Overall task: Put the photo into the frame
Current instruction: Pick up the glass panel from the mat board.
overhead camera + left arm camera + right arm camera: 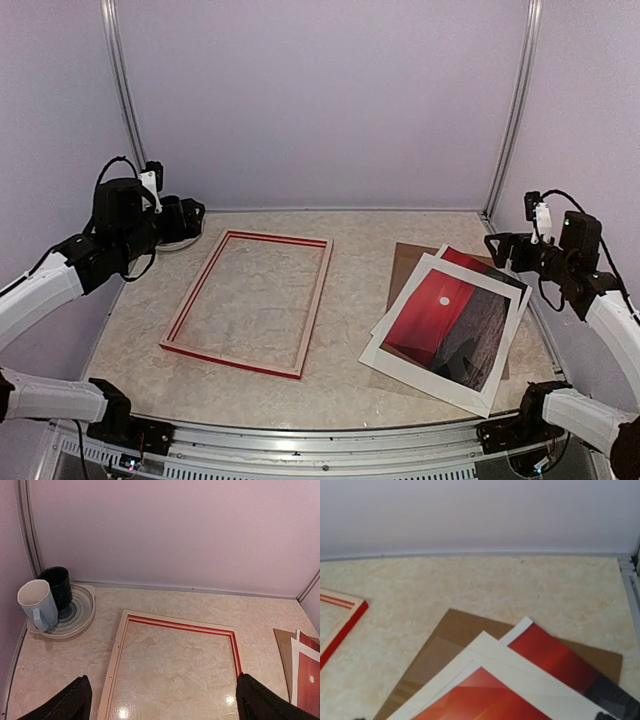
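The frame (313, 302), pale wood on top with red outer sides, lies flat and empty left of centre; it also shows in the left wrist view (180, 624). The photo (440, 322), a red sky with a small white sun, lies at the right under a white mat (400, 300) and on a brown backing board (405, 262). My left gripper (190, 215) hovers behind the frame's far left corner, its fingers (70, 705) wide apart and empty. My right gripper (497, 247) hovers off the photo's far right corner, holding nothing. In the right wrist view the photo (495, 700) lies close below.
A pale blue mug (37, 605) and a black mug (57, 586) stand on a round tray (82, 615) in the far left corner. Lilac walls close in the back and both sides. A corner of the frame (342, 625) shows in the right wrist view.
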Controlling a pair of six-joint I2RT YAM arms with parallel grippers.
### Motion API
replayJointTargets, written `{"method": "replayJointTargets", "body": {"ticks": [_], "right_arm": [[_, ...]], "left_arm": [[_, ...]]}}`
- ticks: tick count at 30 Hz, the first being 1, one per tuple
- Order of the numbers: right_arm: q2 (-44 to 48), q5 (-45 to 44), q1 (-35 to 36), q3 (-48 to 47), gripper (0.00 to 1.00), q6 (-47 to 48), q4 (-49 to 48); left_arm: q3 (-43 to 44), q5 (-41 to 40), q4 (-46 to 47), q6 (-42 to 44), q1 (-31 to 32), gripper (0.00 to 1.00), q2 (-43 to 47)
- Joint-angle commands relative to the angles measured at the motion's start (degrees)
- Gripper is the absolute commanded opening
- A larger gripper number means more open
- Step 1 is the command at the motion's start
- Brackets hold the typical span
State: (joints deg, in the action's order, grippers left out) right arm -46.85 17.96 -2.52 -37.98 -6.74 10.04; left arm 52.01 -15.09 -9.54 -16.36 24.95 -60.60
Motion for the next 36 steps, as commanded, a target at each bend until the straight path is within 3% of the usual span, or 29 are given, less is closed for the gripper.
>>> {"method": "replayJointTargets", "body": {"ticks": [1,10,17,22,36], "right_arm": [[-0.4,0.0,0.6,-5.8,0.99,-0.2,3.7],[-0.3,0.8,0.7,-11.1,0.99,-5.5,7.2],[3.1,17.1,0.7,-6.8,0.99,-8.5,0.6],[1.8,21.3,0.7,-6.8,0.99,-6.8,1.8],[-0.7,17.4,0.7,-4.6,0.99,-10.2,3.7]], "left_arm": [[2.9,-2.5,-2.5,-0.4,1.6,0.99,-0.5],[8.7,1.4,-5.3,-2.5,1.9,0.99,-6.1],[10.7,1.8,-5.6,-4.1,3.6,0.99,-10.4],[10.2,0.5,-4.4,-5.3,6.1,0.99,-11.7],[16.2,1.7,-5.2,-8.3,14.5,0.99,-21.3]]}}
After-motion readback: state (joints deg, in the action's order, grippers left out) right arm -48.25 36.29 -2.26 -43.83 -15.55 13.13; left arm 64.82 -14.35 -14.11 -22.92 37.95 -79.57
